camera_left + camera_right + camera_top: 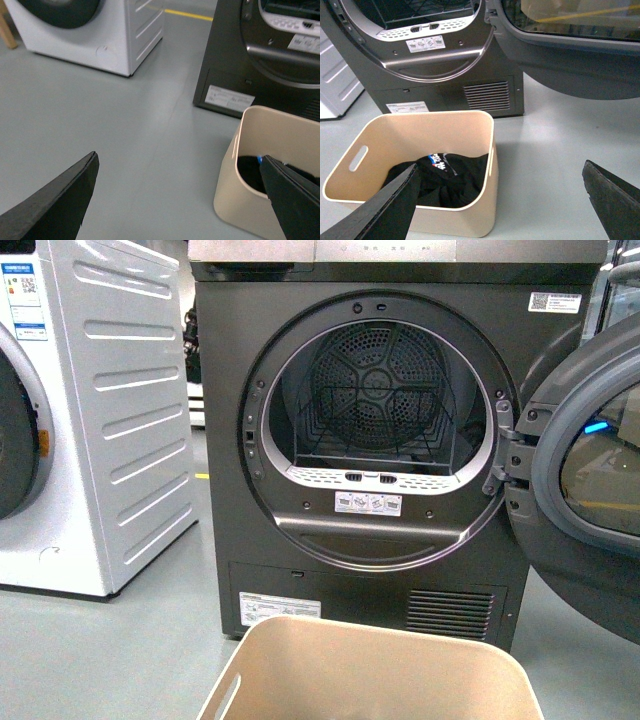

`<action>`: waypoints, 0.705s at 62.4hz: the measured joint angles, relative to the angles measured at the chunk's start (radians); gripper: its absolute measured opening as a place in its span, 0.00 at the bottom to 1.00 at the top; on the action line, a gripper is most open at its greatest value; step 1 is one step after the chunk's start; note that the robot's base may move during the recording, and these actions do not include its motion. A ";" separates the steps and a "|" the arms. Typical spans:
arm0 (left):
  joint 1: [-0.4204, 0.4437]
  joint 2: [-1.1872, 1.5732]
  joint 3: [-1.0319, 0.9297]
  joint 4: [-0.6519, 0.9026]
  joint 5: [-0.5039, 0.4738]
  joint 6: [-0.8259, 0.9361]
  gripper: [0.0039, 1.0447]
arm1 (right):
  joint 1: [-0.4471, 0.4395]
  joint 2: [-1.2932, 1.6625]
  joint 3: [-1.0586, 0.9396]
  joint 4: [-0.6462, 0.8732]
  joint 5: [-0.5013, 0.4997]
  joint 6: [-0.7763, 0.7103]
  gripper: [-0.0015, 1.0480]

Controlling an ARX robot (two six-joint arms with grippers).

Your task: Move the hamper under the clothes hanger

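Sitting at 6 o'clock in your front view, the hamper [370, 665] stands square on the floor [100, 660] just before the dryer [225, 440], whose door [590, 470] hangs open toward 3 o'clock. That is a sensible spot for catching laundry out of the drum [375, 390], and the dark clothes [447, 177] heaped in its bottom fit that reading. A white washer [120, 420] stands off at 9 o'clock. You have no hanger in any view, so the hamper is not under it yet. I judge the move has not begun, and you will have to find the hanger first.

Your left gripper [178, 155] is spread wide and holds nothing. One finger [55, 200] hangs over bare floor and the other [292, 195] crosses the hamper's rim, though you cannot tell whether it touches. Your right gripper [500, 164] is likewise wide apart and empty — one finger [380, 210] lies across the hamper's near wall, the other [615, 195] over bare floor. The two grippers seem to flank the hamper — a stance that would suit taking its walls from both sides.
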 joint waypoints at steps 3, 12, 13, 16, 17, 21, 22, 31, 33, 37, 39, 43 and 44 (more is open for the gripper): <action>-0.034 0.269 0.142 0.142 0.027 0.039 0.94 | 0.011 0.218 0.063 0.140 -0.034 0.008 0.92; -0.065 0.872 0.499 0.155 0.102 0.109 0.94 | 0.051 0.819 0.317 0.291 -0.067 -0.005 0.92; -0.065 0.896 0.513 0.153 0.101 0.109 0.94 | 0.053 0.843 0.329 0.291 -0.061 -0.005 0.92; -0.071 1.024 0.591 0.144 0.111 0.120 0.94 | 0.066 0.969 0.401 0.290 -0.048 -0.011 0.92; -0.071 1.062 0.612 0.143 0.118 0.120 0.94 | 0.068 0.988 0.413 0.289 -0.047 -0.011 0.92; -0.077 1.165 0.669 0.137 0.133 0.120 0.94 | 0.087 1.107 0.486 0.278 -0.035 -0.011 0.92; -0.077 1.179 0.676 0.136 0.137 0.120 0.94 | 0.090 1.122 0.495 0.276 -0.032 -0.011 0.92; -0.095 1.404 0.790 0.114 0.191 0.126 0.94 | 0.130 1.363 0.651 0.253 0.053 -0.018 0.92; -0.099 1.435 0.808 0.112 0.197 0.126 0.94 | 0.134 1.403 0.677 0.251 0.064 -0.017 0.92; -0.105 1.472 0.826 0.112 0.210 0.126 0.94 | 0.136 1.460 0.711 0.248 0.082 -0.017 0.92; -0.107 1.487 0.833 0.113 0.211 0.126 0.94 | 0.136 1.486 0.725 0.246 0.091 -0.017 0.92; -0.111 1.516 0.846 0.121 0.211 0.126 0.94 | 0.137 1.535 0.752 0.243 0.096 -0.017 0.92; -0.112 1.520 0.847 0.124 0.212 0.127 0.94 | 0.137 1.543 0.756 0.243 0.098 -0.017 0.92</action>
